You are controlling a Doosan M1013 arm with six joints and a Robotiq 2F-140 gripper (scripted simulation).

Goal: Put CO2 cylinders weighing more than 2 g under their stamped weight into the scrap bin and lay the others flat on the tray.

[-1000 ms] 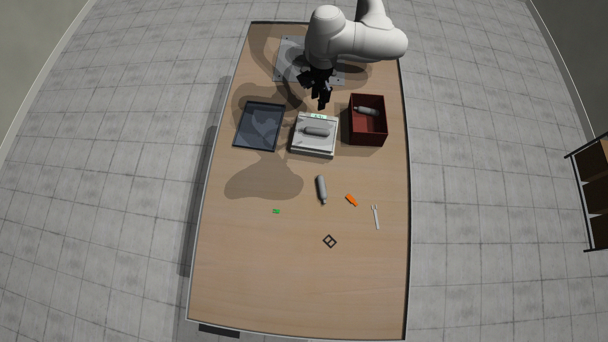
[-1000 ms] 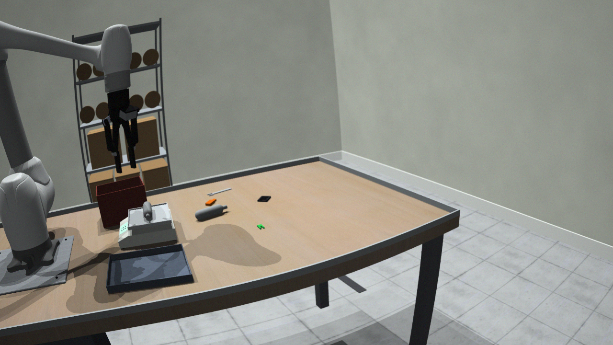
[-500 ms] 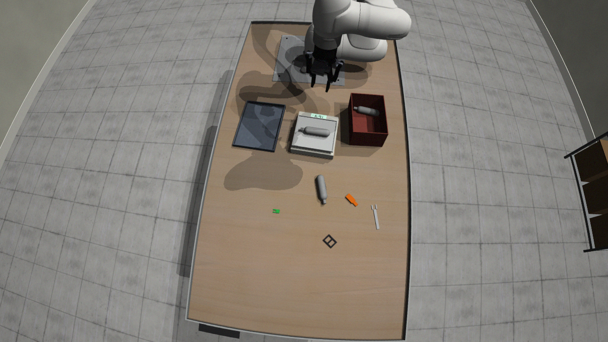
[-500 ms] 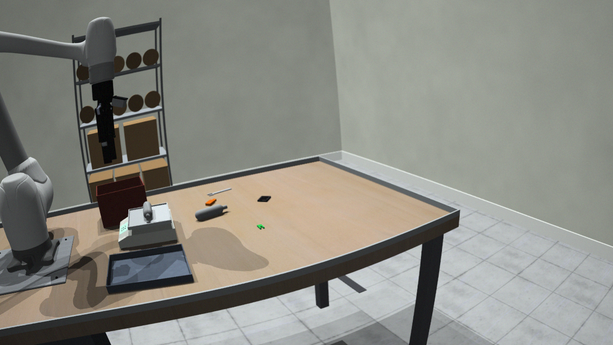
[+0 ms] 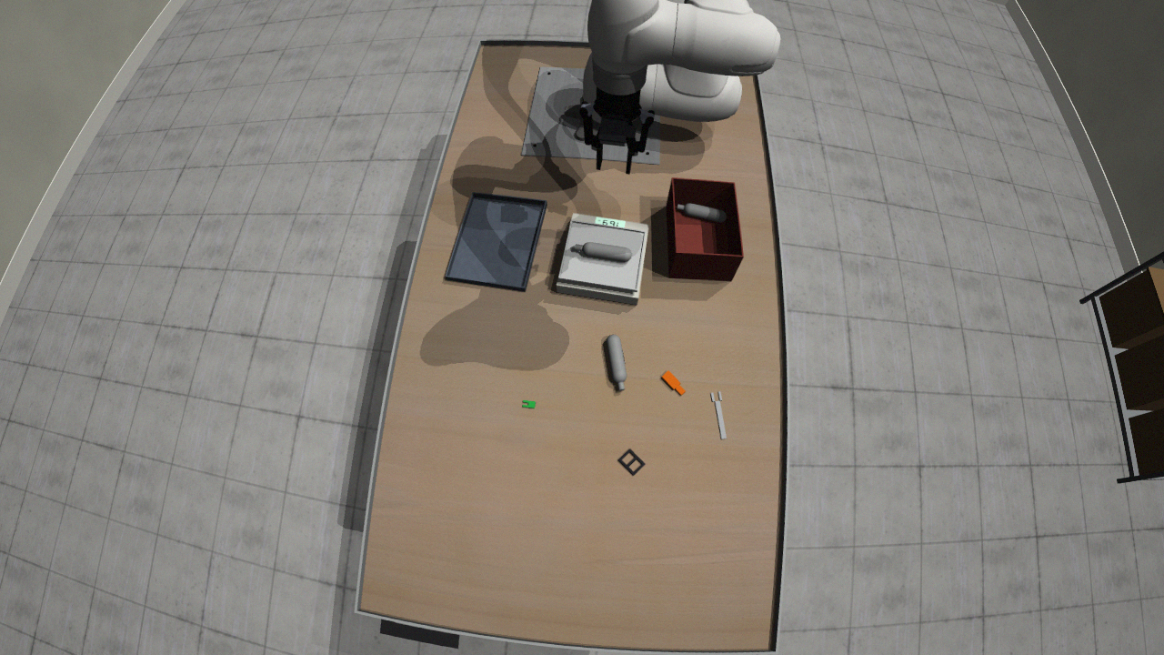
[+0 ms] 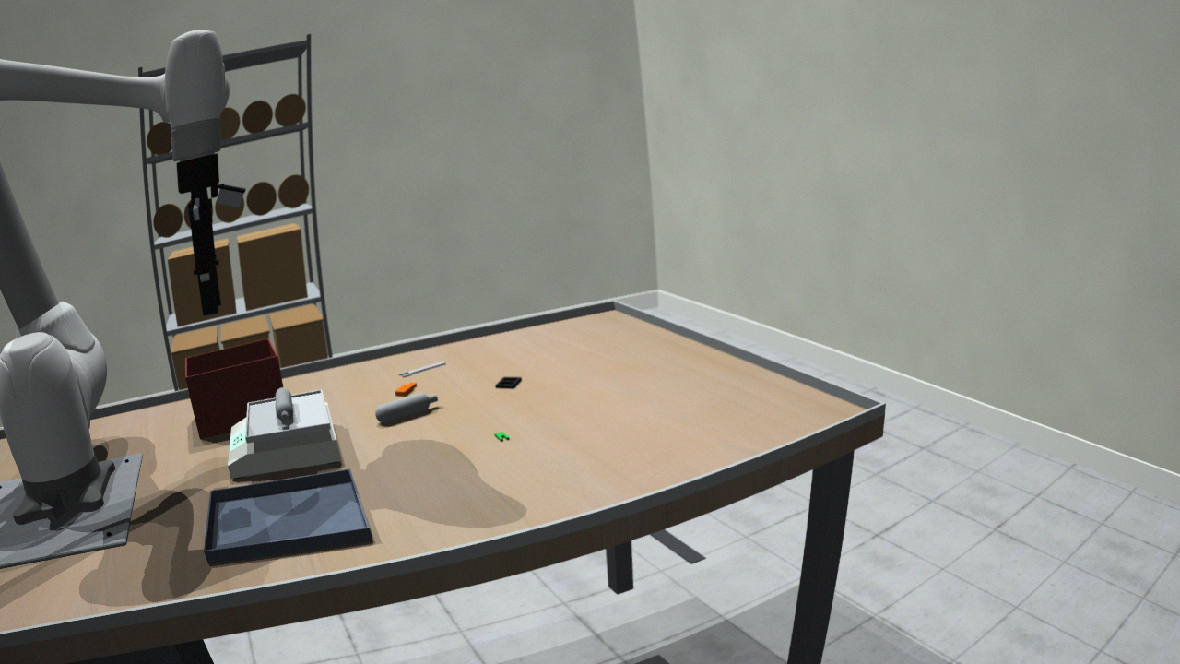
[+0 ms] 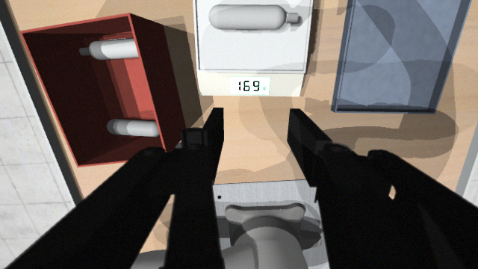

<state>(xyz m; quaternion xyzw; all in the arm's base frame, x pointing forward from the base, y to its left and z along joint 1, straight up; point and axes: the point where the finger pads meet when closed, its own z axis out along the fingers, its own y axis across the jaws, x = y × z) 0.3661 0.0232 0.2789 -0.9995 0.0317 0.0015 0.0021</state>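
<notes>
A grey CO2 cylinder (image 5: 602, 251) lies flat on the white scale (image 5: 602, 258); it also shows in the wrist view (image 7: 254, 16). The scale's display (image 7: 249, 86) reads 169. A second cylinder (image 5: 615, 361) lies loose on the table in front of the scale. The red scrap bin (image 5: 705, 229) stands right of the scale; the wrist view shows two cylinders in it (image 7: 112, 49) (image 7: 134, 128). The dark tray (image 5: 496, 241) stands left of the scale and holds nothing. My gripper (image 7: 255, 124) hangs high above the table between the arm's base and the scale, fingers partly apart with nothing between them.
An orange piece (image 5: 673, 382), a small green piece (image 5: 529, 403), a white forked tool (image 5: 718, 413) and a black square frame (image 5: 630, 462) lie on the table's front half. The arm's base plate (image 5: 561, 122) is behind the scale. A shelf rack (image 6: 235, 222) stands beyond the table.
</notes>
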